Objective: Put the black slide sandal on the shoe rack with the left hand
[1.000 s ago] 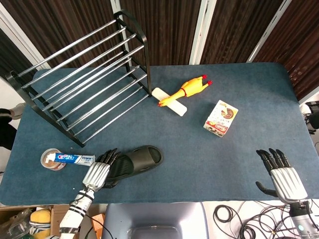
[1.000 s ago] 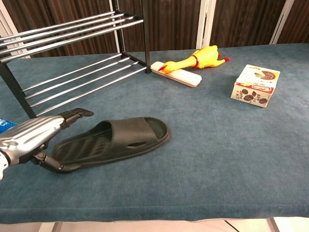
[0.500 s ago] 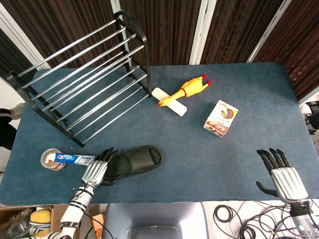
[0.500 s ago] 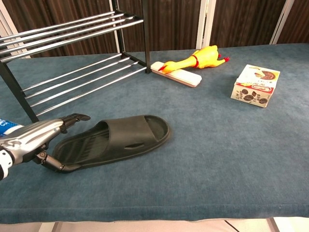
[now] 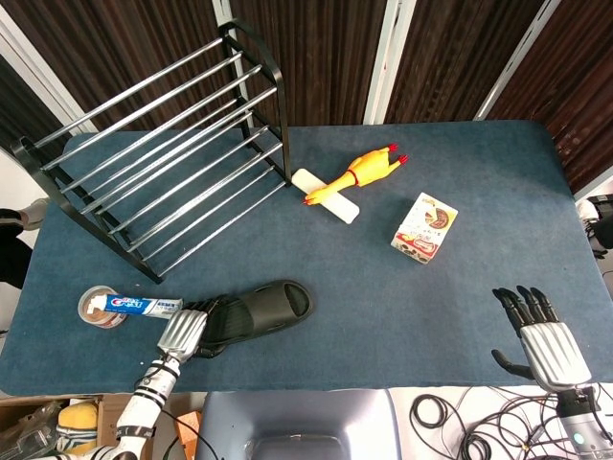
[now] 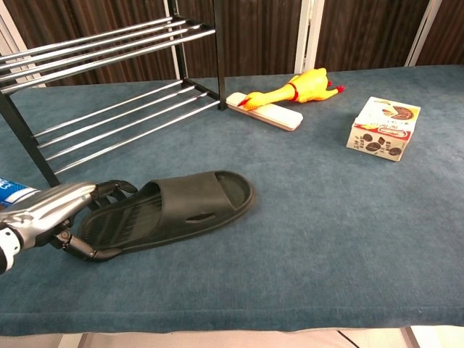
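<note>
The black slide sandal (image 5: 261, 310) (image 6: 174, 210) lies flat on the blue table near its front left edge, toe pointing right. My left hand (image 5: 184, 330) (image 6: 52, 212) is at the sandal's heel, with fingers curled over the heel's top and the thumb against its near edge. The black shoe rack (image 5: 163, 144) (image 6: 109, 43) with chrome bars stands at the back left, apart from the sandal. Over the table's front right corner my right hand (image 5: 541, 340) holds nothing, its fingers spread; the chest view does not show it.
A toothpaste tube (image 5: 144, 306) (image 6: 9, 190) lies over a round tin (image 5: 101, 309) just left of my left hand. A yellow rubber chicken (image 5: 359, 172) (image 6: 297, 88) rests on a white bar (image 5: 326, 195). A snack box (image 5: 424, 227) (image 6: 384, 127) stands mid-right.
My left hand's fingers have gone from stretched out beside the heel to curled over it. The sandal has barely moved. The right hand has not moved.
</note>
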`<state>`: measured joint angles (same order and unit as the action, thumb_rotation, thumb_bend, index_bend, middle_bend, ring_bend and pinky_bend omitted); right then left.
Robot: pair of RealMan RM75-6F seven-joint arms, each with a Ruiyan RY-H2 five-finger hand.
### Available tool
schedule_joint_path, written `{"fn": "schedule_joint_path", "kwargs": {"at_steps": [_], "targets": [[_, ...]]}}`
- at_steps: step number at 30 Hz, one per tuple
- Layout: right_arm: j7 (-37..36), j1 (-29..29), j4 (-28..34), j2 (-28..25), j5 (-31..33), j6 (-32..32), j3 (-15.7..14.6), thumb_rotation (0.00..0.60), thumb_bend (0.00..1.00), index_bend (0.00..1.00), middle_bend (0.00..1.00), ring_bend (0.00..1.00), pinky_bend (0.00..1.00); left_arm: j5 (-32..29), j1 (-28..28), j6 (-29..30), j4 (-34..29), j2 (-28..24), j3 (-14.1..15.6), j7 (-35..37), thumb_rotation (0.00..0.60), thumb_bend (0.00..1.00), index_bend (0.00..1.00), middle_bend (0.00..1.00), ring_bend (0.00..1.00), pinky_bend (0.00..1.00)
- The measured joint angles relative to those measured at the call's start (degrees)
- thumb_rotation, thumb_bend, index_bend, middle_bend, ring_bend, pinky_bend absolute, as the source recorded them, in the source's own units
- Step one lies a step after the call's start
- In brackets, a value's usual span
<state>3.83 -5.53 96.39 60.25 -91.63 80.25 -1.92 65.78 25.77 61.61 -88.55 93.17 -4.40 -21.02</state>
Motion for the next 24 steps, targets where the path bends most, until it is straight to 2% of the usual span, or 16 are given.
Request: {"fn": "schedule_joint_path", "kwargs": {"at_steps": [4, 7, 11, 21, 24], "targets": [[-0.1, 0.0, 0.1, -0.1, 0.0, 0.0, 0.0, 0.6, 0.17, 0.0, 0.1, 0.0, 0.0, -0.8, 0.0, 0.6, 0.3, 0.6, -0.3, -0.4, 0.6, 0.31, 0.44, 0.68, 0.72, 0.9], [-0.1, 0.0, 0.1, -0.1, -0.1, 0.0, 0.0, 0.6, 0.17, 0.0, 0.1, 0.0, 0.0, 0.8, -0.1, 2.2, 0.4, 1.0, -0.6, 0.0, 0.6, 0.31, 0.5, 0.75, 0.79, 0.95], [-0.3, 0.1, 0.0, -0.2, -0.2, 0.2, -0.1, 0.6, 0.17, 0.0, 0.1, 0.0, 0.0, 4.1, -0.1, 5.3, -0.5, 1.0, -1.1, 0.3, 0.6, 0.31, 0.51, 0.76, 0.8, 0.97], [-0.3, 0.1, 0.0, -0.2, -0.3, 0.2, -0.1, 0.6, 0.17, 0.0, 0.1, 0.0, 0.0, 6.6, 0.7, 9.7, -7.3, -1.1, -4.3, -2.8, 0.6, 0.31, 0.51, 0.77, 0.81, 0.98], [-0.2, 0.1, 0.1, -0.1, -0.4, 0.2, -0.1, 0.6, 0.17, 0.0, 0.1, 0.0, 0.0, 5.3, 1.6, 9.4, -11.1, -2.0, -6.9, -2.9, 0.6, 0.31, 0.51, 0.77, 0.81, 0.98]]}}
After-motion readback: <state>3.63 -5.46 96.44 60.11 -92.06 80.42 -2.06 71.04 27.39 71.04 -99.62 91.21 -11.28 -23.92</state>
